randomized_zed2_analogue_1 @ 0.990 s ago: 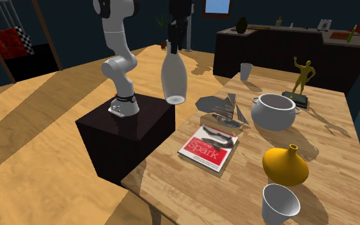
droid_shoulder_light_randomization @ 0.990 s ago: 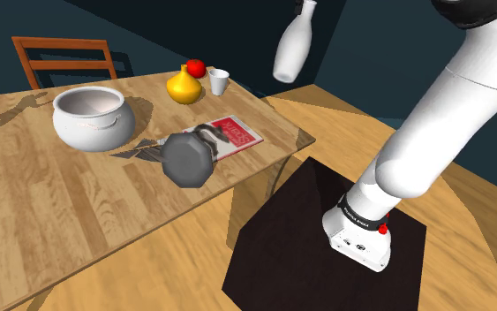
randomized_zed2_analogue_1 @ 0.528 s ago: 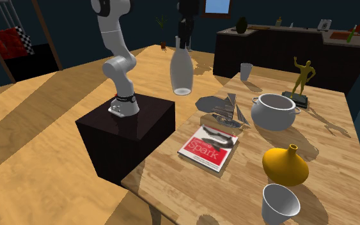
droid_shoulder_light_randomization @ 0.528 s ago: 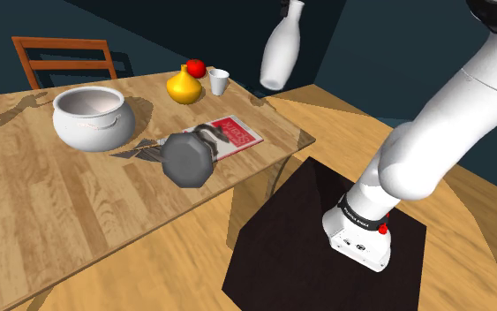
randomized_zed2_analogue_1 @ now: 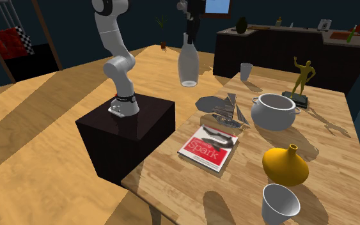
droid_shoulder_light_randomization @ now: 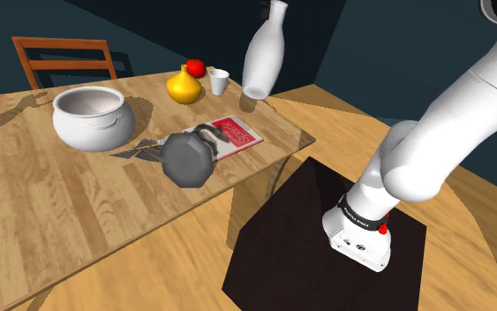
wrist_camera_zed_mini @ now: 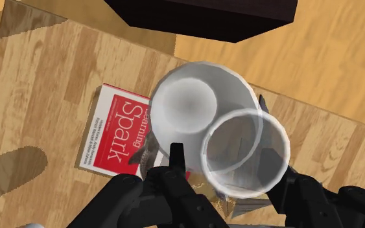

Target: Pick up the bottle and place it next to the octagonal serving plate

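Observation:
A white bottle (droid_shoulder_light_randomization: 262,53) hangs upright in the air over the table's corner nearest the stand, above the red book. My gripper (randomized_zed2_analogue_1: 191,29) is shut on its neck from above. In the wrist view the bottle (wrist_camera_zed_mini: 197,110) sits between the black fingers (wrist_camera_zed_mini: 176,159), its body pointing down at the table. The grey octagonal plate (droid_shoulder_light_randomization: 187,159) stands tilted on the wooden table (droid_shoulder_light_randomization: 43,212), beside the book and lower in the shoulder view than the bottle. It also appears in the second exterior view, plate (randomized_zed2_analogue_1: 220,105), right of the bottle (randomized_zed2_analogue_1: 187,64).
A red "Spark" book (droid_shoulder_light_randomization: 231,134) lies by the plate. A white pot (droid_shoulder_light_randomization: 94,117), yellow vase (droid_shoulder_light_randomization: 183,87), white cup (droid_shoulder_light_randomization: 219,82) and red apple (droid_shoulder_light_randomization: 196,68) stand further back. A chair (droid_shoulder_light_randomization: 65,57) is behind the table. The black stand (droid_shoulder_light_randomization: 326,238) adjoins the table's corner.
The arm has carried the bottle from above the floor beside the stand towards the table, leftward in the shoulder view. The grip is unchanged.

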Available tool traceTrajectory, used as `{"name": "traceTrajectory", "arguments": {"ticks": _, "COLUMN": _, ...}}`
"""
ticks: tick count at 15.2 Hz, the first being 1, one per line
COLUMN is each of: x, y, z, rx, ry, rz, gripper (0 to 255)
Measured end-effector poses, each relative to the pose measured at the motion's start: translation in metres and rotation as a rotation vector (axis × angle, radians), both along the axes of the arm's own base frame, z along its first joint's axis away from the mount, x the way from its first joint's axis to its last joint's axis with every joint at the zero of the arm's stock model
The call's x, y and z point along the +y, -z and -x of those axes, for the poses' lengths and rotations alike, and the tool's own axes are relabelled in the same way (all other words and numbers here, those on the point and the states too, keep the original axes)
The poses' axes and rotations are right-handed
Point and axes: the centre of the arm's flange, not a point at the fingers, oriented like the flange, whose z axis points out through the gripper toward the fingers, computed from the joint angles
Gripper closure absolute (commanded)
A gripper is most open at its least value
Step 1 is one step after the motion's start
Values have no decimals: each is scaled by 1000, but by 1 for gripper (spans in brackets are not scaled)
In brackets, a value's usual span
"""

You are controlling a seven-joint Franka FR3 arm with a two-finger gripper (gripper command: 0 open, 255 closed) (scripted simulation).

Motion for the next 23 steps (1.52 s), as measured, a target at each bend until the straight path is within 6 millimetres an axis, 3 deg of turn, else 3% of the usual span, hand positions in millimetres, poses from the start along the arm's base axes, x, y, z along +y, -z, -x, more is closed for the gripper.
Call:
{"name": "traceTrajectory", "arguments": {"ticks": 4, "x": 49, "y": -3, "z": 1, "rx": -1, "ry": 0, "rz": 0, "gripper": 255}}
{"name": "traceTrajectory", "arguments": {"ticks": 6, "x": 59, "y": 4, "z": 1, "rx": 0, "ry": 1, "rz": 0, "gripper": 255}}
{"name": "traceTrajectory", "arguments": {"ticks": 23, "x": 63, "y": 92, "z": 2, "rx": 0, "ry": 2, "rz": 1, "gripper": 255}}
